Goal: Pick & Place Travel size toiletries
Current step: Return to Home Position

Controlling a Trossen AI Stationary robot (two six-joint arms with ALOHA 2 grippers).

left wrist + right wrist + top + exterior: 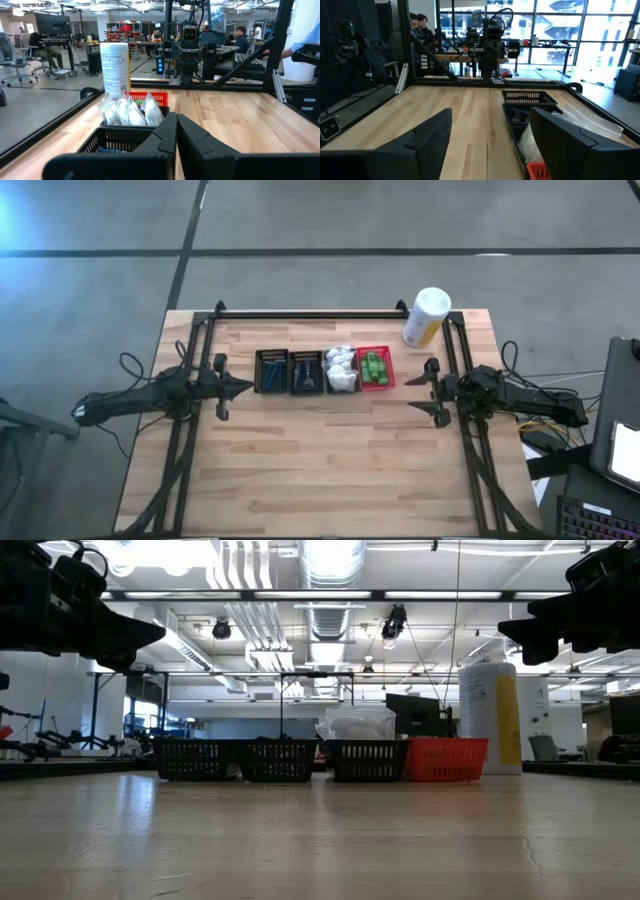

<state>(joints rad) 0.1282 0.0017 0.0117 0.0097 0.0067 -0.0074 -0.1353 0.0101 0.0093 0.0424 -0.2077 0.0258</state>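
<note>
- white lumpy puffy bundles (342,368) fill one black mesh basket (368,762); little bright green bottles (374,367) sit in the red mesh basket (445,760); slim dark blue-black tubes (305,372) lie in the other two baskets.
- left arm's fingers (167,137) clenched, empty, beside the row; right arm's fingers (432,132) released, opposite.
- bundles look light and squashy: pinch the bulge gently. bottles seem stiff, maybe slick: grip across the body.

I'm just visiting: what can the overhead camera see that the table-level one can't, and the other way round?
Only overhead: the dark tubes in two black baskets, the green bottles in the red basket, and both arms full length, left gripper and right gripper facing the row from either side.
Only table-level: the ceiling ducts and the room behind.
Both: the row of baskets, the white bundles and the canister.
</note>
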